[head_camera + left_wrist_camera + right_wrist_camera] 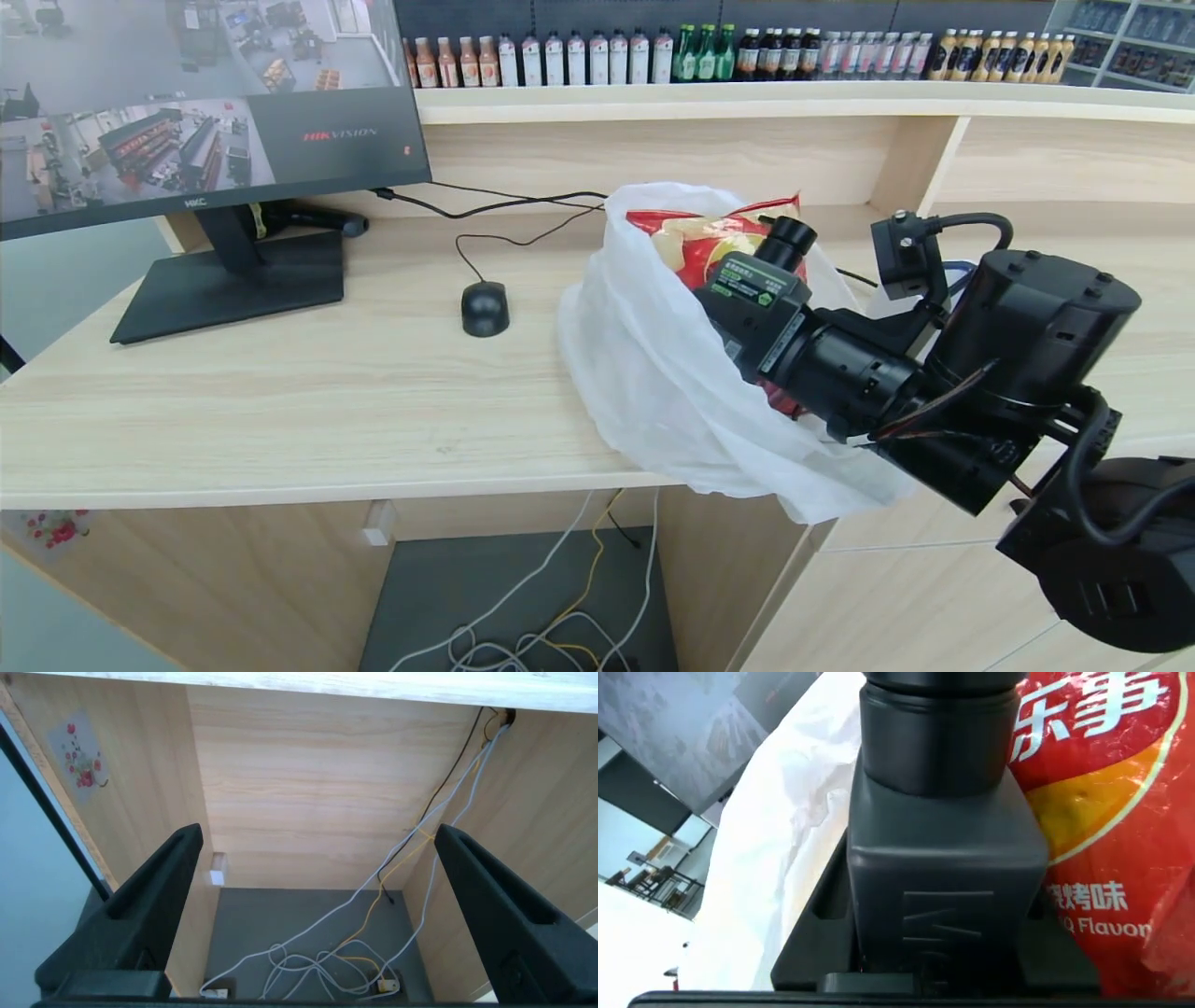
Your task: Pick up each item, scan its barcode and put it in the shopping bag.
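A white shopping bag (653, 392) lies on the wooden counter (280, 401) near its front edge, mouth open. A red chip bag (695, 245) (1102, 831) sits inside it. My right gripper (758, 329) (943, 929) hangs over the bag's mouth, opening around a black barcode scanner (752, 289) (943, 868) with a green label. The scanner lies against the chip bag and hides most of the gripper's fingers. My left gripper (318, 849) is open and holds nothing, below the counter's edge, facing the recess under the desk.
A monitor (187, 103) on a black stand (233, 280) occupies the counter's left. A black mouse (485, 308) with its cable lies mid-counter. Loose cables (327, 952) trail on the floor under the desk. A raised shelf with bottles (709, 54) runs along the back.
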Controlling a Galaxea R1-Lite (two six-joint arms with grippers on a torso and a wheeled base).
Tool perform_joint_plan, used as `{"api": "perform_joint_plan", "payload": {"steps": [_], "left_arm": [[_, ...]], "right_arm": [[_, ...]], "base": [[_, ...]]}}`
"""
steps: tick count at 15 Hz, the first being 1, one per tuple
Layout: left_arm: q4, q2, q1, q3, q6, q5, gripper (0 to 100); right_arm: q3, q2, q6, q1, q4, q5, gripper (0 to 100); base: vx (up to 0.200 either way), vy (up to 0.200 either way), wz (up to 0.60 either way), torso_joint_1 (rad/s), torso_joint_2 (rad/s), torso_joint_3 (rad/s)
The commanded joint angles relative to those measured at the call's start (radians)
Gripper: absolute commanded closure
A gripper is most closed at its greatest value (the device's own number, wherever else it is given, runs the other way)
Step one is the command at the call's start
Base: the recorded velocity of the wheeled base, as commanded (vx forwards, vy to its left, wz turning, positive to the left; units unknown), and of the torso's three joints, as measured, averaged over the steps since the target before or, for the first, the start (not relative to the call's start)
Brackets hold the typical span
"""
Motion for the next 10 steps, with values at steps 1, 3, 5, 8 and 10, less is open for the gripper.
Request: {"api": "perform_joint_plan", "payload": {"steps": [1,3,5,8,10], "left_arm": [[0.0,0.0,0.0,0.0,0.0,0.0,0],[0.0,0.0,0.0,0.0,0.0,0.0,0],[0.0,0.0,0.0,0.0,0.0,0.0,0],[0.0,0.0,0.0,0.0,0.0,0.0,0],[0.0,0.0,0.0,0.0,0.0,0.0,0]], "right_arm": [[-0.003,0.001,0.0,0.001,-0.001,0.002,0],[-0.001,-0.001,0.0,0.001,-0.004,0.001,0],[-0.001,-0.002,0.0,0.001,-0.007,-0.003,0],[-0.007,-0.008,-0.002,0.001,-0.008,-0.003,0],[-0.001,-0.018,0.001,0.001,-0.011,-0.001,0]], "base": [[0.0,0.0,0.0,0.0,0.0,0.0],[0.0,0.0,0.0,0.0,0.0,0.0],[0.0,0.0,0.0,0.0,0.0,0.0],[0.0,0.0,0.0,0.0,0.0,0.0],[0.0,0.0,0.0,0.0,0.0,0.0]]}}
